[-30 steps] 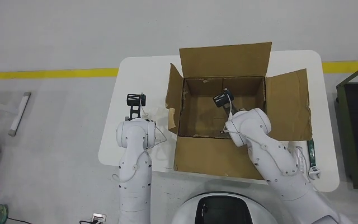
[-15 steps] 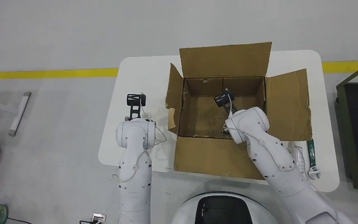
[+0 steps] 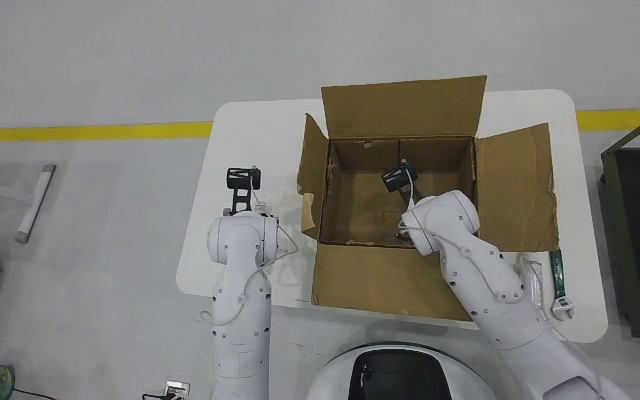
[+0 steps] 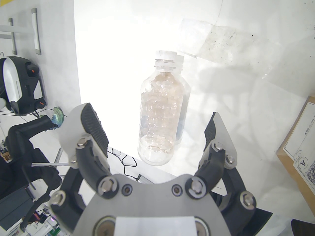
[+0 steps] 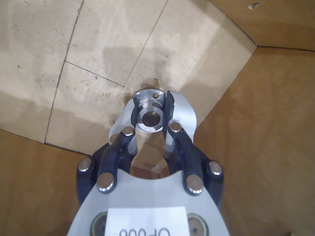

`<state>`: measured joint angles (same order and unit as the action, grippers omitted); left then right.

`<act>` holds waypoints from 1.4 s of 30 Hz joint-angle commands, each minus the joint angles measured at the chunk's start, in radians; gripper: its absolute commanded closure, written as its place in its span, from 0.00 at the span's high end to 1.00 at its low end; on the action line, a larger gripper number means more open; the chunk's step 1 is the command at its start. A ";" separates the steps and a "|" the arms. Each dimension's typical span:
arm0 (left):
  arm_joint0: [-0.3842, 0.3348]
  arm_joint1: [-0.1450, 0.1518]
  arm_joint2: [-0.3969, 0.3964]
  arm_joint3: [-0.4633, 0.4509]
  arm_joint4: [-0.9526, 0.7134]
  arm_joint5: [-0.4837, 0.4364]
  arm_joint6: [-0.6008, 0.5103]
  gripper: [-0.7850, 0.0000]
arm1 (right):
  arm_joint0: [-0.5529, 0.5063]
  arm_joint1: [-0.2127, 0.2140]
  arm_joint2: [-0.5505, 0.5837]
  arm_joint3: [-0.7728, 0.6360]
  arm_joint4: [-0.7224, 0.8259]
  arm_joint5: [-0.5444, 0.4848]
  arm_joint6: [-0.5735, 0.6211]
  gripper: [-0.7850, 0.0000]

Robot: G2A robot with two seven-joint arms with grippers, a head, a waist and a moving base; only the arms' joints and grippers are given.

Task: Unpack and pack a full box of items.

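Observation:
An open cardboard box [image 3: 515, 190] stands on the white table [image 3: 260, 125], flaps spread. My right gripper [image 3: 398, 178] is down inside it, near the front wall. In the right wrist view the right gripper [image 5: 151, 109] is shut on a small metal flanged ring [image 5: 149, 117] just above the box floor [image 5: 98, 37]. My left gripper [image 3: 243, 184] hangs over the table left of the box. It is open [image 4: 151, 121], and a clear plastic bottle [image 4: 161, 109] with a white cap lies on its side on the table between and just beyond its fingers, apart from both pads.
A green-handled wrench lies at the table's right edge. A patch of clear tape [image 4: 221, 42] is stuck to the tabletop beyond the bottle. The box's labelled outer wall [image 4: 300, 148] is close beside the left gripper.
The right arm has shifted very slightly left inside the box, and has closed on the ring. The left arm has not moved.

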<state>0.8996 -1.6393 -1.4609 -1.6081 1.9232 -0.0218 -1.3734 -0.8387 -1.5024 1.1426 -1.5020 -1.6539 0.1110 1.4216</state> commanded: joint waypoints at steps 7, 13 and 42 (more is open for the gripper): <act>0.000 0.000 0.000 0.000 0.000 0.000 0.000 1.00 | -0.061 0.006 0.076 -0.302 0.018 0.008 0.024 0.00; 0.000 0.000 0.000 0.000 0.000 0.000 0.000 1.00 | -0.128 0.022 0.237 -0.657 0.043 -0.025 0.050 0.00; 0.000 0.000 0.000 0.000 0.000 0.000 0.000 1.00 | -0.591 0.046 0.863 -0.682 0.184 -0.079 -0.148 0.00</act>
<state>0.8996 -1.6393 -1.4609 -1.6081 1.9232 -0.0218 -1.3734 -1.4294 -1.4573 2.0137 -2.1958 -1.4469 0.0358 1.2947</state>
